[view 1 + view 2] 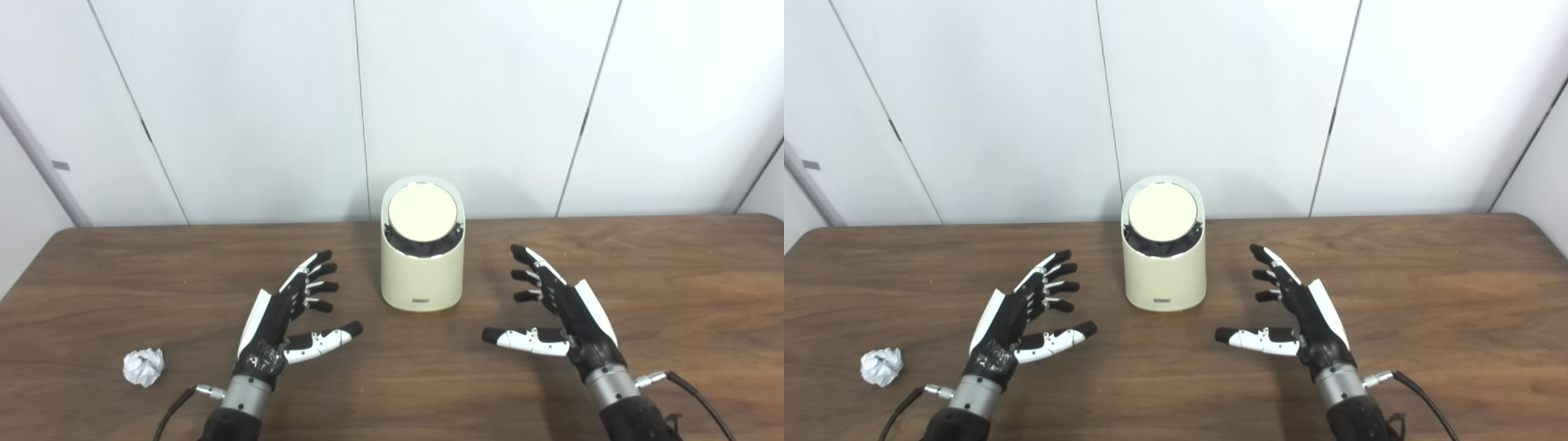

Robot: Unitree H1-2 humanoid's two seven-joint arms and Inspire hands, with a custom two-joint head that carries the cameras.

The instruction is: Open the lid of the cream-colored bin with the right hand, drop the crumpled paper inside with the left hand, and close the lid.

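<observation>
**Both hands hovering open, paper sitting off to the left**

So the left hand [278, 327] is hanging over the table [674, 275] with its fingers spread wide and the thumb sticking out toward the middle, holding nothing. The right hand [566, 315] is mirroring it on the other side, also spread wide and gripping nothing, thumb pointing inward. Neither one is touching anything.

Between them and a bit farther back, the cream-colored bin [422, 269] is standing upright on the wood. Its round lid [422, 212] is sitting tilted toward the camera in the slanted top, with a dark gap showing under its near edge.

The crumpled paper [144, 366] is lying on the table at the near left, well apart from the bin and just to the left of the left wrist. White wall panels [245, 92] are running along behind the far edge.
</observation>
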